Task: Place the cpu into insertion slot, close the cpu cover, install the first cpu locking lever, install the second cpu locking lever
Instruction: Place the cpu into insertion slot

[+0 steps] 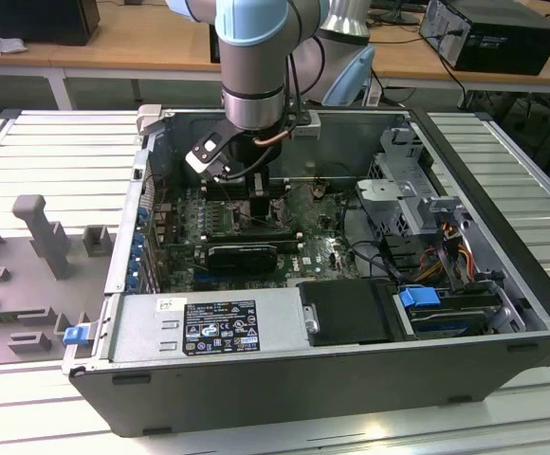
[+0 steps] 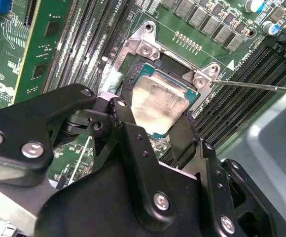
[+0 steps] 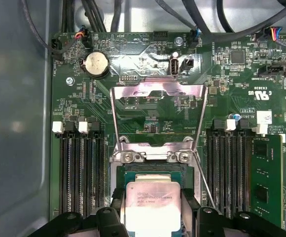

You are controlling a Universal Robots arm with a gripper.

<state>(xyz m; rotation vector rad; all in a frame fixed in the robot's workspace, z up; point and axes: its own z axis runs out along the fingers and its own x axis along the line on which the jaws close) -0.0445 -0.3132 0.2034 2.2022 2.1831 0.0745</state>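
Jaws of your black gripper are spread to abt the chip's width. The fingers look clamped on two opposite edges of the small flat square silvery-beige cpu. The cpu sits right over the small dark square insertion slot w/ its silvery rim. Can't tell if it's fully bedded or a shade tilted.

Main risk, imo: a corner rides the rim b/c of slight skew, and any downward push then bends contacts. Second risk: a sideways drag while the fingers grip it, scraping it across the socket.

Clock positions below are on the exterior view's dial, w/ the gripper at centre.

Room is tight at the chip, since the fingers sit close to the rim w/ little slack either side. Just past it, the thin silvery square-frame cpu cover stands flipped open. A thin steel wire lever sticks out beside the socket. Either could snag a finger.

Long black memory slots flank both sides. They're low, so prob. no obstacle.

Further out:
- long black card at 6
- grey metal drive cage at 3
- case side wall at 9

Straight up looks like the open way.
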